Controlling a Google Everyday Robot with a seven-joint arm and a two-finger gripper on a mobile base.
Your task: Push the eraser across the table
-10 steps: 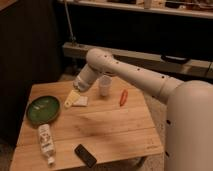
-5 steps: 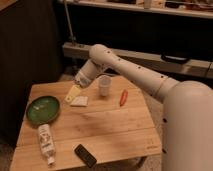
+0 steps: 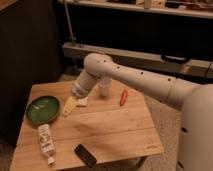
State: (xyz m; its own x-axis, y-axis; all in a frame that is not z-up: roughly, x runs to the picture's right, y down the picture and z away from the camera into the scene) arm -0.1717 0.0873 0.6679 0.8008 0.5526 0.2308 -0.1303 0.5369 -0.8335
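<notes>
The eraser [image 3: 85, 155] is a small flat black block lying near the front edge of the wooden plank table [image 3: 115, 125]. My gripper [image 3: 68, 106] hangs at the end of the white arm over the middle left of the table, with pale yellowish fingers pointing down to the left. It is well behind the eraser, apart from it, and just right of the green plate. Nothing is seen held in it.
A green plate [image 3: 43, 108] lies at the left. A bottle [image 3: 47, 142] lies on its side at the front left, next to the eraser. A pale pad [image 3: 81, 101], a white cup [image 3: 104, 88] and an orange-red stick [image 3: 123, 96] sit toward the back.
The gripper has swung slightly to the left, nearer the green plate. The eraser and the other objects have not moved.
</notes>
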